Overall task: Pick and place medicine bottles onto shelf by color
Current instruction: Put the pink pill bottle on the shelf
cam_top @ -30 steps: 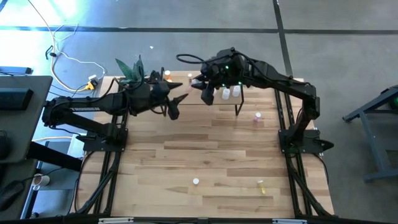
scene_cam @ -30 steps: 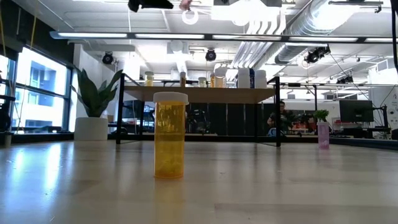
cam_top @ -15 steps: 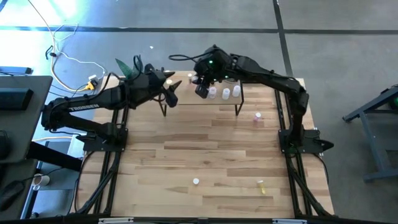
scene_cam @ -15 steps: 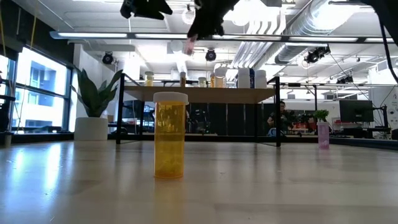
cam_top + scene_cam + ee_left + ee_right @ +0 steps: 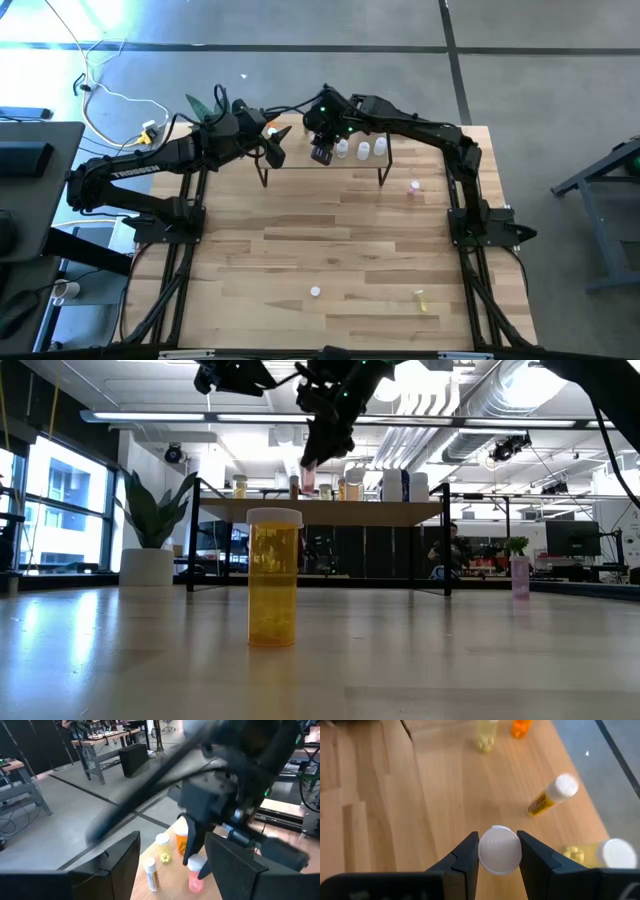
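I'm looking at a light wooden table (image 5: 330,250) on a grey floor, with an open workshop behind it. At the far left corner stands a potted plant (image 5: 210,108). Just beside it my left gripper (image 5: 277,150) hangs over the left end of the shelf (image 5: 300,175), its fingers (image 5: 125,857) spread apart and holding nothing. Through its wrist camera I see an orange bottle (image 5: 181,839), a yellow vial (image 5: 162,846) and a white-capped tube (image 5: 151,872) close together on light wood.

Further right, my right gripper (image 5: 322,152) is above the shelf, fingers (image 5: 465,855) clenched on a pink bottle (image 5: 196,872) with a white cap (image 5: 500,849); in the low view it hangs just over the shelf top. Beside it three white bottles (image 5: 362,150) stand on the shelf. A pink bottle (image 5: 414,187) stands on the table right of the shelf. Near the front edge sit a white-capped amber bottle (image 5: 273,578) and, to its right, a yellow vial (image 5: 420,297).
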Robot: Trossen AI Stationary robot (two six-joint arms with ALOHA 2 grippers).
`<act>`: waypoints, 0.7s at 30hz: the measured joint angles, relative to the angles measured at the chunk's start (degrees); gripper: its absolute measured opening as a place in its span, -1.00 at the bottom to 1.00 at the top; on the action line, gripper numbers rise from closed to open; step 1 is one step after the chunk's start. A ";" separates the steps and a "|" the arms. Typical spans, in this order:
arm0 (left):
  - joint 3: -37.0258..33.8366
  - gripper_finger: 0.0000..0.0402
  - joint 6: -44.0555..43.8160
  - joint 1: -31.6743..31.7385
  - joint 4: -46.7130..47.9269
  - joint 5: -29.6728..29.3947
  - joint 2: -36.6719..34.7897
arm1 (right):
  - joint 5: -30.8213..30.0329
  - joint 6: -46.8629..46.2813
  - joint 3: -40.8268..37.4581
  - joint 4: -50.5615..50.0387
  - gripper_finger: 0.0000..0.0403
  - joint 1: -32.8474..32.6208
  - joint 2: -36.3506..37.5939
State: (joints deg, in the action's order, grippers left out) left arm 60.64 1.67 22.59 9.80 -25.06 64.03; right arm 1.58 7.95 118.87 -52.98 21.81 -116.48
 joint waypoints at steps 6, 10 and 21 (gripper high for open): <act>0.00 0.05 0.02 0.00 0.02 -0.02 0.00 | -1.45 -0.21 0.00 -1.66 -0.51 0.76 -0.94; 0.00 0.05 0.02 0.00 0.20 -0.02 0.00 | -1.57 -0.18 0.00 -2.09 -0.51 0.72 -1.28; 0.00 0.05 0.04 0.00 2.60 -0.04 0.02 | -1.55 -0.35 0.00 -4.69 -0.51 0.70 -1.36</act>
State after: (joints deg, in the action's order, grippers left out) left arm 60.64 1.72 22.59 12.41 -25.10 64.05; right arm 0.03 7.60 118.87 -57.67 22.50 -117.84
